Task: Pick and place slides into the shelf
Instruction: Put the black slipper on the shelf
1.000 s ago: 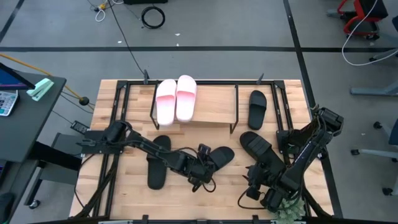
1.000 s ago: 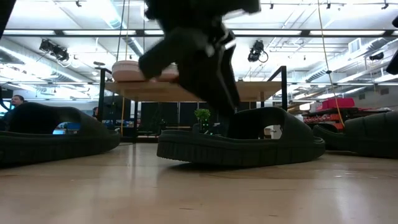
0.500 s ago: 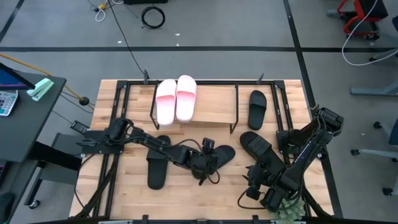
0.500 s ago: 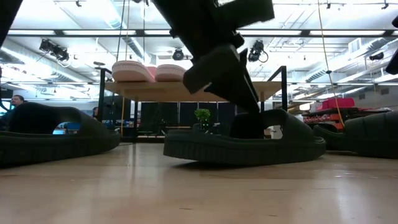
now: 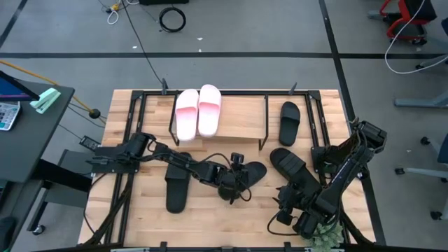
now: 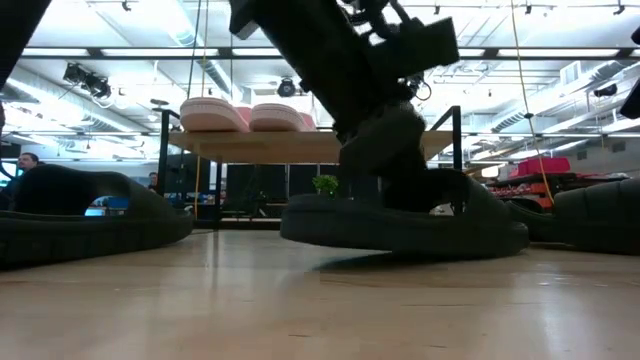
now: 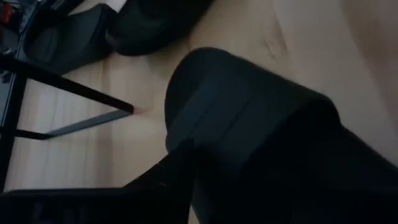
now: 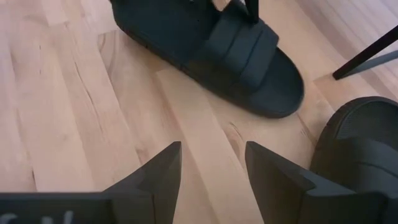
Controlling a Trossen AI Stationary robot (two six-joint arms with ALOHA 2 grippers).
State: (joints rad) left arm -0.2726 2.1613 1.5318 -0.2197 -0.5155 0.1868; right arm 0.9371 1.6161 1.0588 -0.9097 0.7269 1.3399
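Two pale pink slides (image 5: 199,112) lie soles down on the shelf's wooden top (image 5: 241,115). Several black slides lie on the table: one right of the shelf (image 5: 289,121), one at the left (image 5: 178,185), one by the right arm (image 5: 294,169). My left gripper (image 5: 234,179) is shut on the middle black slide (image 5: 252,171), also (image 6: 400,218) in the low view. My right gripper (image 8: 211,169) hangs open over bare wood near the table's near right corner. My left gripper holds the middle black slide by its wide strap (image 7: 249,109), coming slanting from above and from the table's left. One finger (image 7: 165,180) shows outside the strap; the strap hides the other. The toe end rests on the table and the heel end (image 6: 300,215) is slightly raised.
Black wire shelf legs (image 5: 264,143) stand just beyond the held slide. A black metal frame (image 5: 136,112) runs around the table. The right arm (image 5: 343,168) fills the near right part. Bare wood lies between the two grippers (image 8: 124,112).
My left gripper has moved toward the table's right and far edge, onto the middle black slide's strap. The slide has shifted a little toward the right, and its heel end has come up off the wood.
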